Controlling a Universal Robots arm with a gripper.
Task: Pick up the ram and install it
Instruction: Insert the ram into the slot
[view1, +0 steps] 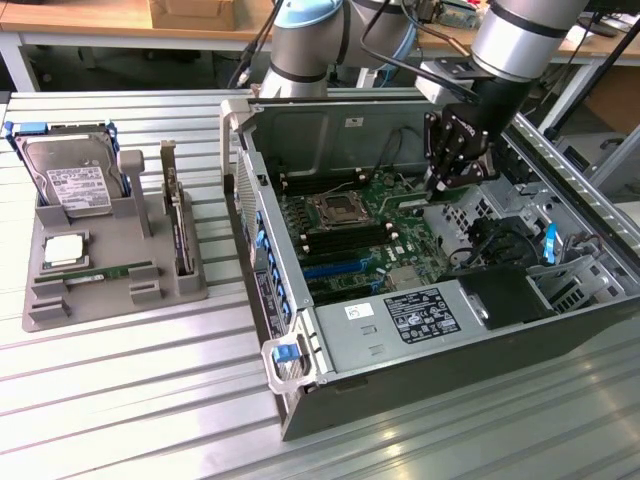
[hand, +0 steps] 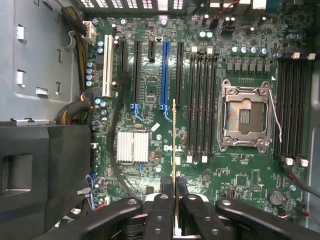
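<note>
The ram (hand: 174, 140) is seen edge-on in the wrist view as a thin gold-edged strip. It is pinched between the two inner fingers (hand: 164, 200), which press on its flat faces from either side. It reaches straight out beyond their tips. The fingers are narrowed onto the stick and not spread, and the ram hangs above the green motherboard (hand: 150, 115) without touching it. Just beside the ram on one side is a bank of black memory slots (hand: 202, 100), and past them the open processor socket (hand: 245, 117). On its other side are a blue slot (hand: 165, 75) and a ribbed silver heatsink (hand: 132, 146). In the exterior view the fingers (view1: 445, 180) hang down from the arm (view1: 520, 40) inside the open computer case (view1: 420, 370), over the board and toward the exterior view's right of the socket. Well apart from the fingers, toward the exterior view's left, a grey tray (view1: 60, 300) sits on the ribbed bench (view1: 130, 400). It carries a second ram stick (view1: 110, 272) lying flat, a hard drive (view1: 75, 180), a square processor chip (view1: 62, 250) and an upright expansion card (view1: 175, 215).
</note>
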